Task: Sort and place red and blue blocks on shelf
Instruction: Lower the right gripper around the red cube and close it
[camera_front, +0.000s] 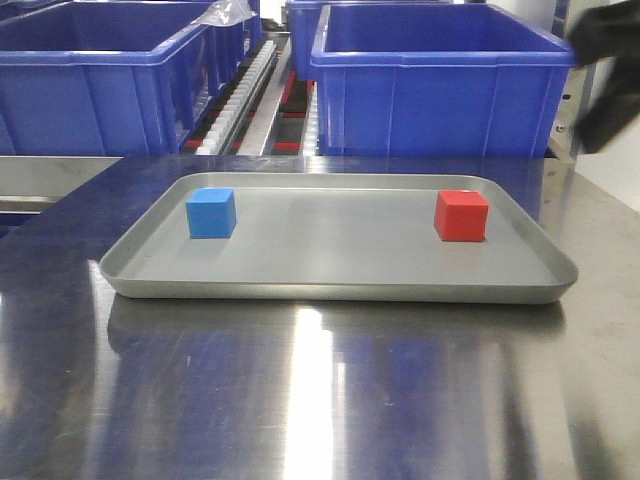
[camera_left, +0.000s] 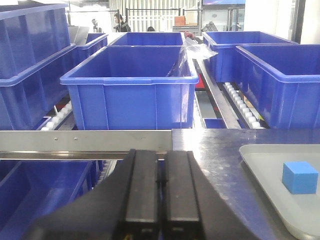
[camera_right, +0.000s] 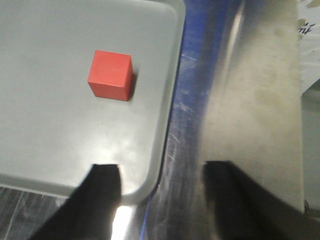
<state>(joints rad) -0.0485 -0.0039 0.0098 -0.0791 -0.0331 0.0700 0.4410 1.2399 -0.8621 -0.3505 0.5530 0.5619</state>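
Bright overhead light | glare on tabletop (camera_front: 310, 400) | right-wrist view blurred (slightly)

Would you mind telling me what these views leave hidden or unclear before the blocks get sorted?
1. Front view: the right arm is a dark blur cut by the right edge.
2. Left wrist view: the right edge cuts the tray, hiding the red block.
3. Right wrist view: the blue block lies outside the frame.
4. The shelf has roller tracks that sit mostly behind the blue bins.

The left end effector (camera_left: 161, 159) and right end effector (camera_right: 163, 174) have matte black, slab-like fingers (camera_left: 142, 192)
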